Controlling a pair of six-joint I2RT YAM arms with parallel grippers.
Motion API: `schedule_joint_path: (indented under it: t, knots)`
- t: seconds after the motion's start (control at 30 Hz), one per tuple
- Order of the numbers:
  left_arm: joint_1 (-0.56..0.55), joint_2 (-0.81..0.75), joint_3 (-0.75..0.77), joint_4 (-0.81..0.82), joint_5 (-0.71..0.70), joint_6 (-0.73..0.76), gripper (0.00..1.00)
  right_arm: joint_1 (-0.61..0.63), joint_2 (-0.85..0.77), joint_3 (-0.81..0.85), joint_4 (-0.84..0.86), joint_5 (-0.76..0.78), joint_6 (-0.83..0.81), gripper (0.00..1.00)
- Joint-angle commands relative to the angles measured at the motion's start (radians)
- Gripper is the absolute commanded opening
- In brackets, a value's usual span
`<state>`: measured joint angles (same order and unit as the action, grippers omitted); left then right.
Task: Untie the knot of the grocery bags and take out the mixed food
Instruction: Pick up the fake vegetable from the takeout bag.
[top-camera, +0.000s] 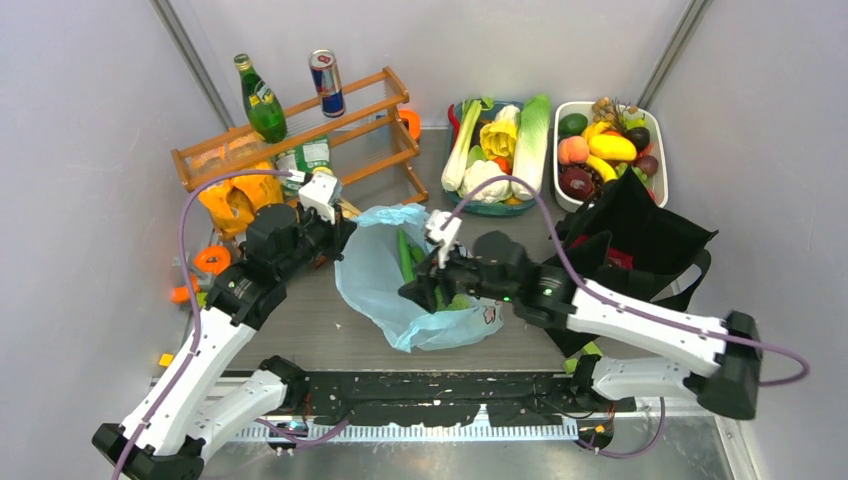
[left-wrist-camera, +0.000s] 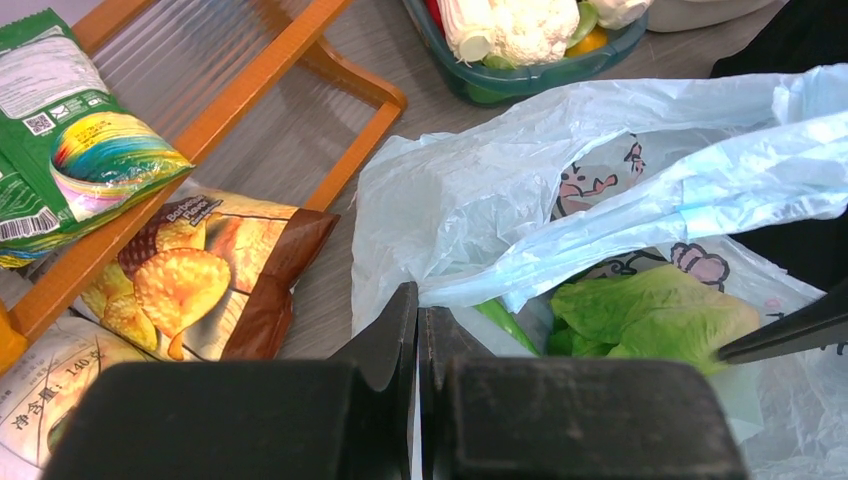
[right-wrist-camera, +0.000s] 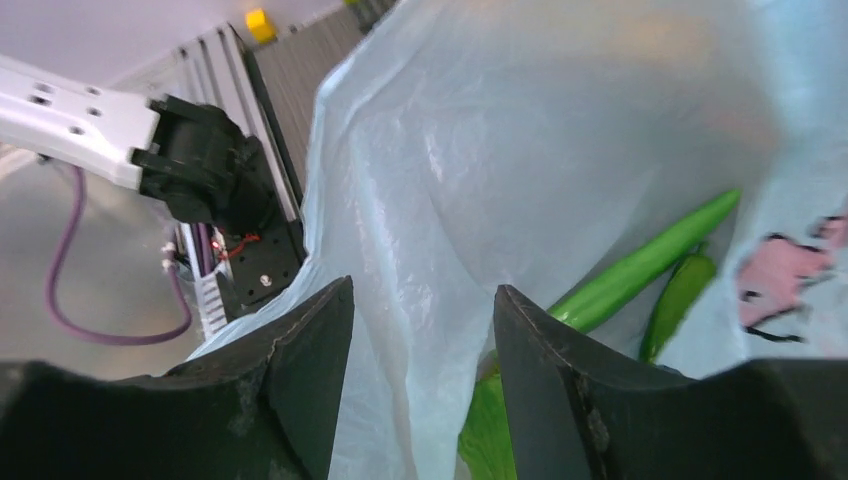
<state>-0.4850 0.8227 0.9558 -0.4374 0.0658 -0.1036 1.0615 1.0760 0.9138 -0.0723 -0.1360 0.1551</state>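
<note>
From above, a grey ribbed tabletop sits between pale grey walls. The thin light-blue plastic bag lies open mid-table with a green cucumber inside. The black fabric tote slumps to its right, and a slatted wooden rack stands behind.

At the left wrist, the left gripper is pressed together at the bag's rim. A leafy green cabbage lies just beyond it, and a brown crisp packet lies to the left.

At the right wrist, the right gripper stands spread, with bag film beyond its fingers.
</note>
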Motion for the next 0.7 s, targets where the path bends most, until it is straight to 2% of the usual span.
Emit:
schedule_joint_path:
  t: [0.0, 0.23, 0.43, 0.53, 0.67]
  knots:
    - [-0.001, -0.016, -0.008, 0.063, 0.016, 0.005, 0.0, 0.036, 0.138, 0.09, -0.017, 0.168, 0.082, 0.61]
    - [-0.001, -0.019, -0.009, 0.066, 0.03, 0.002, 0.0, 0.037, 0.332, 0.127, -0.095, 0.391, 0.236, 0.62]
    - [-0.001, -0.029, -0.012, 0.068, 0.022, 0.004, 0.0, 0.035, 0.341, 0.048, -0.157, 0.569, 0.285, 0.73]
    - [-0.001, -0.032, -0.012, 0.069, 0.02, 0.004, 0.0, 0.027, 0.327, 0.023, -0.205, 0.577, 0.281, 0.81]
    - [-0.001, -0.028, -0.012, 0.068, 0.02, 0.003, 0.0, 0.023, 0.337, 0.009, -0.269, 0.478, 0.214, 0.88]
